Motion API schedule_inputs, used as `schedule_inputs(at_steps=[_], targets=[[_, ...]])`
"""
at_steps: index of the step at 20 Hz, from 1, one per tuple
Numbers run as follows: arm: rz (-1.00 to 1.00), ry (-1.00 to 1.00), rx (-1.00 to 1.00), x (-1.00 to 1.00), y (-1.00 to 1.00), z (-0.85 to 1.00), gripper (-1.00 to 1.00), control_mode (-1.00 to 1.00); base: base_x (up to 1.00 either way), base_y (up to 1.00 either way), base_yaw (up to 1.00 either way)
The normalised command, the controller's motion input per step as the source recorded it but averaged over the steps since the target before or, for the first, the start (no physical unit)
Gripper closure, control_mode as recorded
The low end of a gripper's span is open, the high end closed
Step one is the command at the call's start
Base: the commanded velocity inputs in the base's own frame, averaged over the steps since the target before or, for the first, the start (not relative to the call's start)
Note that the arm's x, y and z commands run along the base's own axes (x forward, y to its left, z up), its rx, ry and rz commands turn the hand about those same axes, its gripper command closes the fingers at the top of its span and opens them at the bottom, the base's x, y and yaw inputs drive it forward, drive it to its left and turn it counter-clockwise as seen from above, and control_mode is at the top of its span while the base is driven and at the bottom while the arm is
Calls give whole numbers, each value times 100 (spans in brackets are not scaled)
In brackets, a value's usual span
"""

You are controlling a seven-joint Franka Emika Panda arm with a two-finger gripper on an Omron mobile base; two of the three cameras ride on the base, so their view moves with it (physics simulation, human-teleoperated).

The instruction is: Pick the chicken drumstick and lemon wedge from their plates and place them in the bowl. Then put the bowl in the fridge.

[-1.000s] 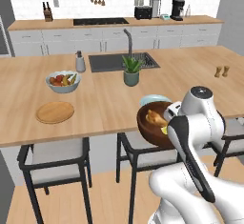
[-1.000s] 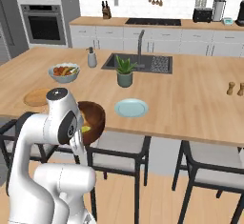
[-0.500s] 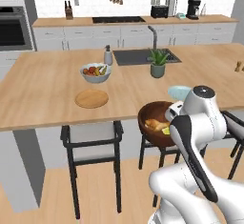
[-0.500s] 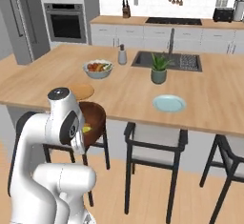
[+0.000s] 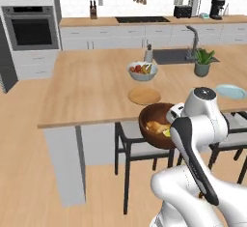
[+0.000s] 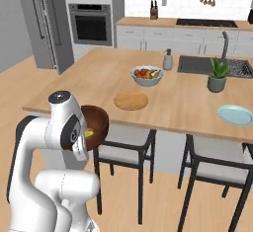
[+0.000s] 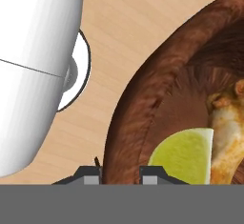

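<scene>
While the two-finger gripper point(image 7: 120, 174) clamps its rim at the hand view's bottom, the glossy dark brown wooden bowl point(image 5: 155, 124) fills the frame's right side, holding the golden-brown chicken drumstick point(image 7: 228, 137) and yellow lemon wedge point(image 7: 183, 156).

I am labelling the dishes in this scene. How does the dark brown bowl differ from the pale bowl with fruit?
The dark brown bowl is glossy wood, held by the gripper off the counter's edge; the pale bowl is blue-grey and rests on the counter. The dark bowl holds the chicken drumstick and lemon wedge; the pale one holds mixed fruit. The dark bowl looks deeper. Both are round and upright.
</scene>
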Motion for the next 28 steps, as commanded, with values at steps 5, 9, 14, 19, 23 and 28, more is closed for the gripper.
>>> schedule_inputs(at_steps=[5, 9, 14, 19, 23, 28], targets=[[0, 0, 0, 0, 0, 0, 100, 100, 30, 100, 0], [0, 0, 0, 0, 0, 0, 100, 100, 34, 100, 0], [0, 0, 0, 0, 0, 0, 100, 100, 34, 100, 0], [0, 0, 0, 0, 0, 0, 100, 100, 38, 100, 0], [0, 0, 0, 0, 0, 0, 100, 100, 39, 100, 0], [0, 0, 0, 0, 0, 0, 100, 100, 55, 100, 0]])
